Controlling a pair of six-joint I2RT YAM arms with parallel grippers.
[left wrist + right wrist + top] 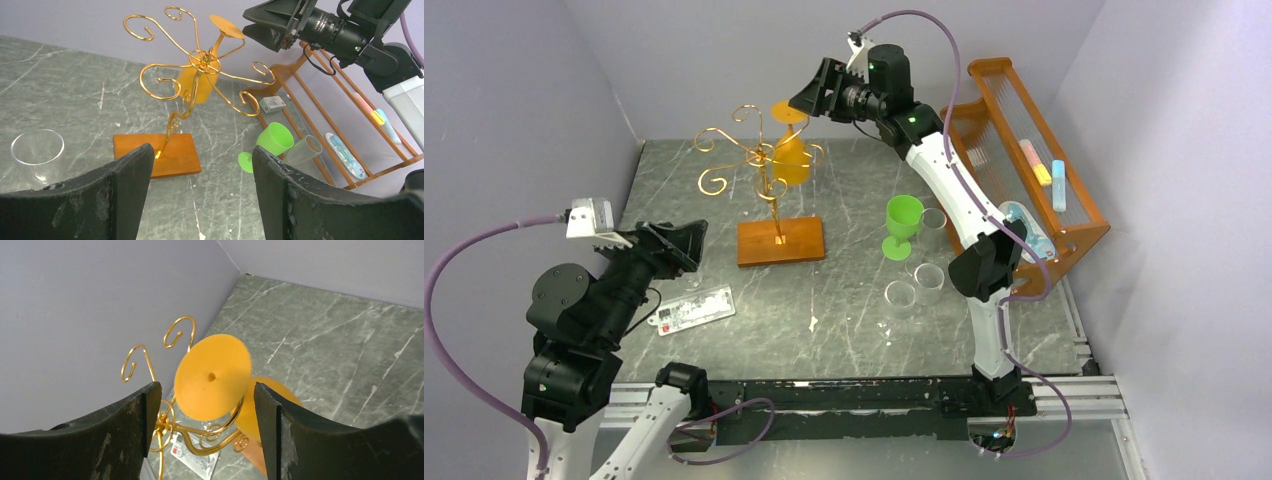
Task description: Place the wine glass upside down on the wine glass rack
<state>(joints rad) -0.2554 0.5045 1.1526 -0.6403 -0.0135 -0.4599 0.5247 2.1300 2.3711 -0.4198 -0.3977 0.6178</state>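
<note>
Top external: wine glass (pixel 792 160) on rack (pixel 779 242)

The top external camera sits high behind the arm bases and looks down and forward over the whole marbled table (pixel 844 290), both arms and the walls. The left wrist camera is high over the table's left side. It faces the far right between the left gripper (pixel 202 152) fingers (pixel 125 185), with the wine glass rack (pixel 175 150) at middle range. The right wrist camera hangs high and close over the rack, aimed down and leftward between the right gripper (pixel 207 387) fingers (pixel 132 435). All three views share the rack and the orange wine glass (pixel 212 377) on it.
</note>
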